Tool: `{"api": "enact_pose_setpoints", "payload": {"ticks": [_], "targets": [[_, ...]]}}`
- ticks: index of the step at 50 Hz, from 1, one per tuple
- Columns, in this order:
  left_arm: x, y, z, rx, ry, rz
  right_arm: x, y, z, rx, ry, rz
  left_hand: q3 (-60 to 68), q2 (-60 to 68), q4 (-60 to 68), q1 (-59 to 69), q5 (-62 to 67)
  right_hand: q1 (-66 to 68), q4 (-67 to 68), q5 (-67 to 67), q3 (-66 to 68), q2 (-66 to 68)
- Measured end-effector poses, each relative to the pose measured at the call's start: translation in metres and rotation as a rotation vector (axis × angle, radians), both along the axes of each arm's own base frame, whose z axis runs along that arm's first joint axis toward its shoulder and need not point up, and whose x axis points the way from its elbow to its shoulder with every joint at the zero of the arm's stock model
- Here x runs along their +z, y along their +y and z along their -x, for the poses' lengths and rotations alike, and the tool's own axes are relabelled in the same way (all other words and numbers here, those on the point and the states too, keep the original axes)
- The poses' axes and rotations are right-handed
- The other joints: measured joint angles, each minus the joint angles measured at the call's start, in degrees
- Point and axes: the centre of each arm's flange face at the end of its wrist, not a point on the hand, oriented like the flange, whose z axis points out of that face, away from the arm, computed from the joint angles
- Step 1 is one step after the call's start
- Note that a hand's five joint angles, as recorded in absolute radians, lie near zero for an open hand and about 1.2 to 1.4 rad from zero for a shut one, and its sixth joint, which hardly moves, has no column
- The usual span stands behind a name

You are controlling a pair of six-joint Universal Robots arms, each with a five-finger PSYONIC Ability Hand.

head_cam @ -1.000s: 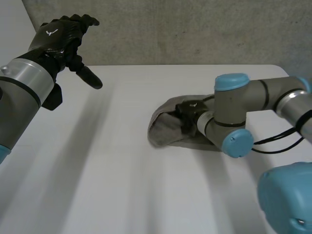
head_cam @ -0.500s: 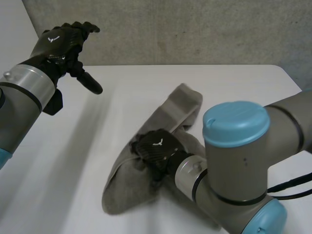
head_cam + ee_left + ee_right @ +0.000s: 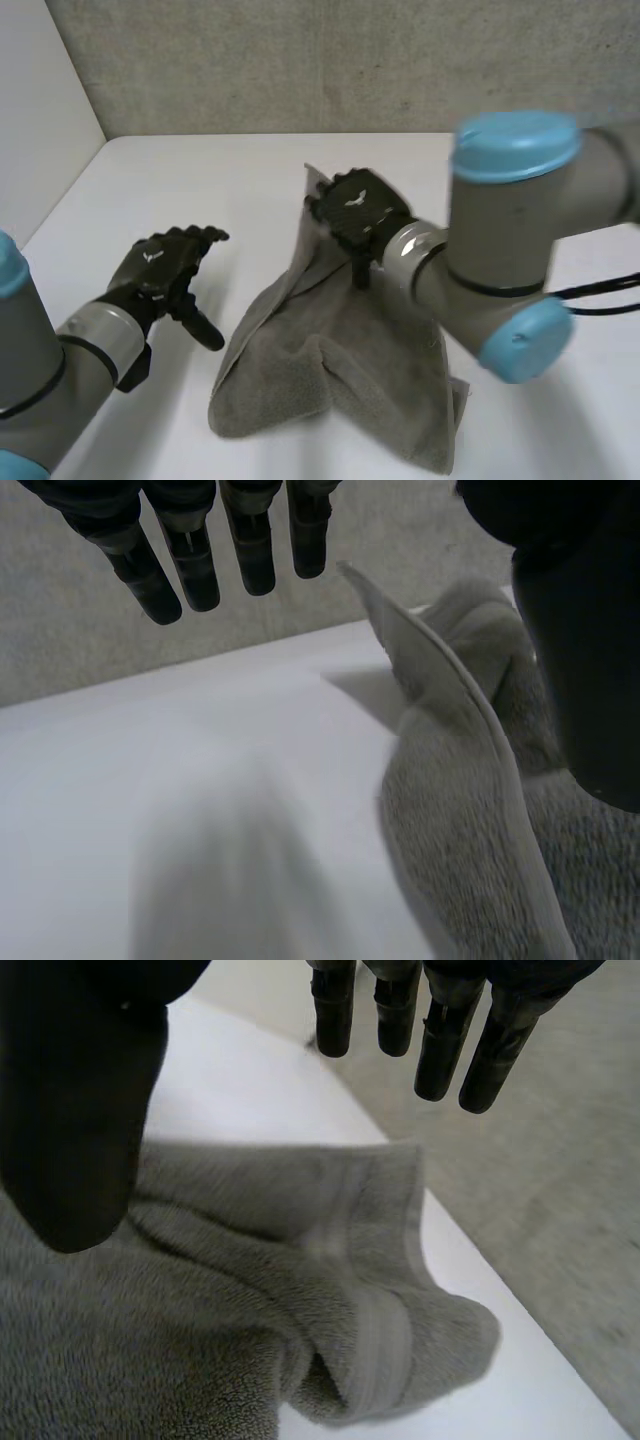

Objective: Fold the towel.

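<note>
Right hand [image 3: 355, 207]: fingers straight, holding nothing, over towel [image 3: 340, 365]; left hand [image 3: 157, 264] spread wide, empty, beside towel.

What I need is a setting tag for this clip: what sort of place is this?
Likely a robotics lab or test cell: bare white table, rough concrete wall behind it, and a robot's left arm and right arm at a towel.
</note>
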Motion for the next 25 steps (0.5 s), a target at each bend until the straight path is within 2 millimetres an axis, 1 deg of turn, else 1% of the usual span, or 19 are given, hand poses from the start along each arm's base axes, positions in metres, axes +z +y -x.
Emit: {"api": "enact_pose_setpoints", "payload": {"ticks": [1, 3, 5, 7, 11, 13, 17, 21, 25], "targets": [[-0.002, 0.000, 0.000, 0.001, 0.000, -0.002, -0.003, 0.001, -0.003, 0.014, 0.017, 0.012, 0.0, 0.0, 0.0, 0.0, 0.0, 0.0, 0.0, 0.0, 0.0, 0.0], [-0.010, 0.001, 0.000, 0.004, 0.000, -0.014, -0.019, 0.004, -0.017, 0.077, 0.093, 0.067, 0.0, 0.0, 0.0, 0.0, 0.0, 0.0, 0.0, 0.0, 0.0, 0.0], [-0.014, 0.001, 0.000, 0.005, -0.001, -0.022, -0.027, 0.005, -0.023, 0.109, 0.127, 0.095, 0.0, 0.0, 0.0, 0.0, 0.0, 0.0, 0.0, 0.0, 0.0, 0.0], [-0.021, -0.001, 0.000, 0.007, -0.002, -0.037, -0.040, 0.007, -0.033, 0.165, 0.178, 0.138, 0.0, 0.0, 0.0, 0.0, 0.0, -0.2, 0.0, 0.0, 0.0, 0.0], [-0.030, -0.003, 0.002, 0.007, -0.005, -0.063, -0.054, 0.008, -0.046, 0.231, 0.217, 0.185, 0.0, 0.0, 0.0, 0.0, 0.0, -0.2, 0.0, 0.0, 0.0, 0.0], [-0.037, -0.005, 0.004, 0.008, -0.009, -0.085, -0.062, 0.008, -0.055, 0.268, 0.228, 0.210, 0.0, 0.0, 0.0, 0.0, 0.0, -0.2, 0.0, 0.0, 0.0, 0.0], [-0.050, -0.009, 0.006, 0.020, -0.016, -0.122, -0.071, 0.006, -0.066, 0.302, 0.222, 0.234, 0.5, 0.3, 0.2, 0.2, 0.3, -0.2, 0.0, 0.0, 0.0, 0.0], [-0.063, -0.011, 0.006, 0.037, -0.027, -0.164, -0.075, 0.004, -0.075, 0.313, 0.210, 0.253, 4.8, 3.8, 3.6, 3.4, 4.4, -0.2, 0.0, 0.0, 0.0, 0.0], [-0.073, -0.011, 0.007, 0.043, -0.036, -0.194, -0.075, 0.002, -0.080, 0.310, 0.201, 0.264, 6.1, 5.1, 5.0, 5.0, 5.7, -0.2, 0.0, 0.0, 0.0, 0.0]]}}
